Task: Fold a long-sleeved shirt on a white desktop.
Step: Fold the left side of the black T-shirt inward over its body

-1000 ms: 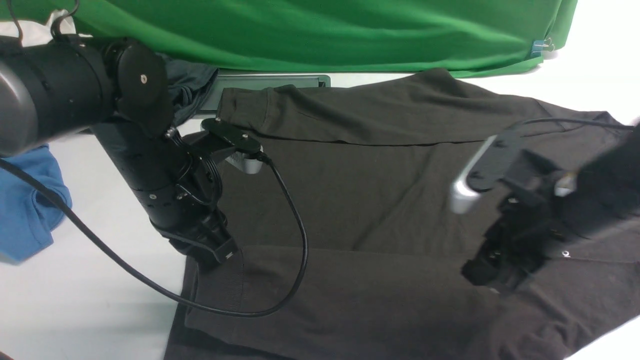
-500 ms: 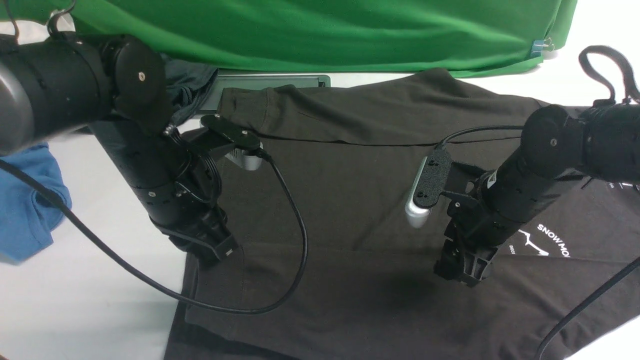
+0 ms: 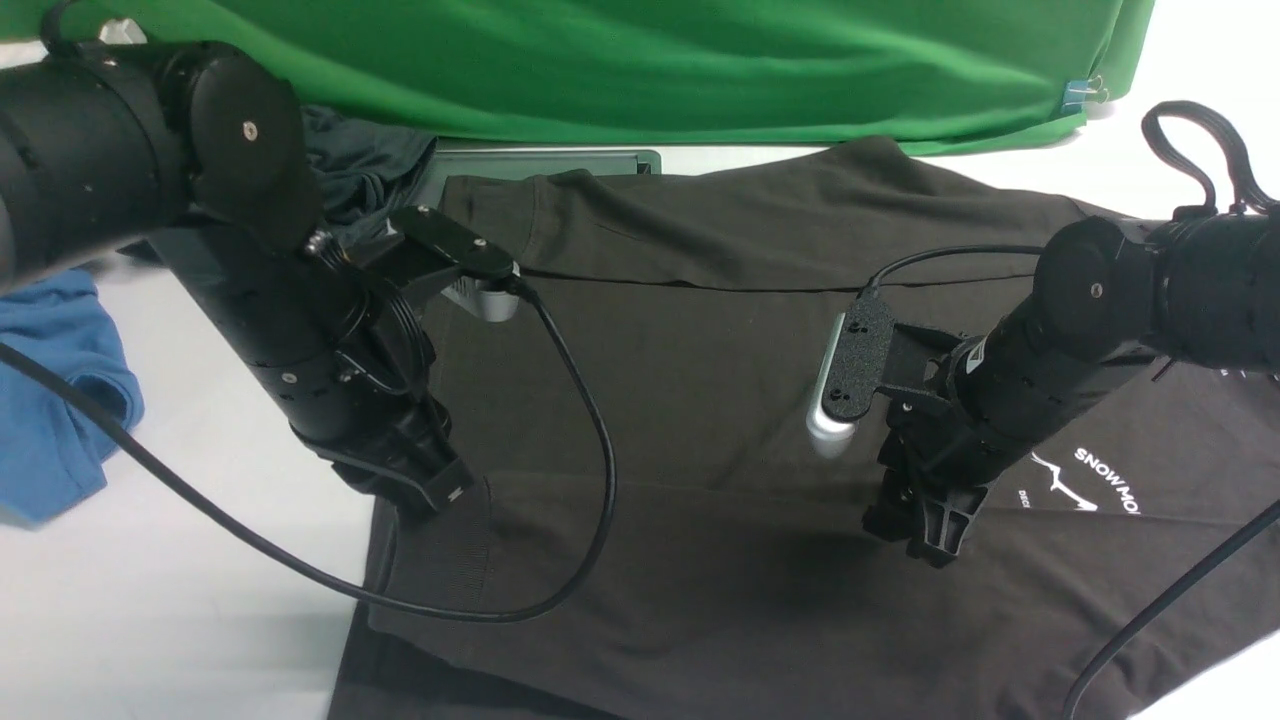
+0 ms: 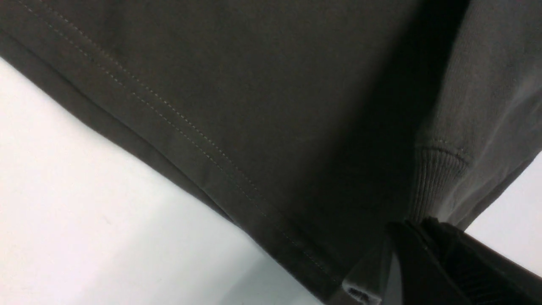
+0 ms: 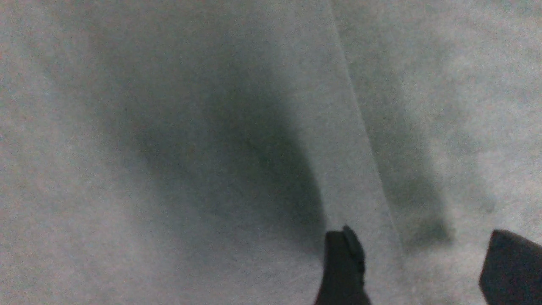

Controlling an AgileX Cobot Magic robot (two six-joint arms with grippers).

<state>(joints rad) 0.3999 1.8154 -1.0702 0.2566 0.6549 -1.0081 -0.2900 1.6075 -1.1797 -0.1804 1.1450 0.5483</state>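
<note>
The long-sleeved shirt (image 3: 720, 330), dark brownish-black, lies spread on the white desktop (image 3: 180, 600), with its white chest print (image 3: 1095, 485) at the right. A sleeve is folded across the near part of the body. My left gripper (image 3: 440, 495) is shut on that sleeve's ribbed cuff (image 4: 436, 178) by the shirt's left hem; the cloth runs into the closed tips of the left gripper (image 4: 417, 224). My right gripper (image 3: 925, 530) points down just above the sleeve's edge, left of the print. In its wrist view the right gripper (image 5: 423, 243) is open, with only fabric (image 5: 169, 148) under the gap.
A blue garment (image 3: 50, 400) lies at the left edge. A dark slate-grey garment (image 3: 355, 170) sits at the back left beside a grey flat tray (image 3: 540, 160). The green backdrop (image 3: 650, 60) closes the far side. A black cable (image 3: 590, 450) loops over the shirt.
My right arm swung in from the right and came down toward the sleeve edge, uncovering the chest print. The left arm rose slightly, still holding the cuff.
</note>
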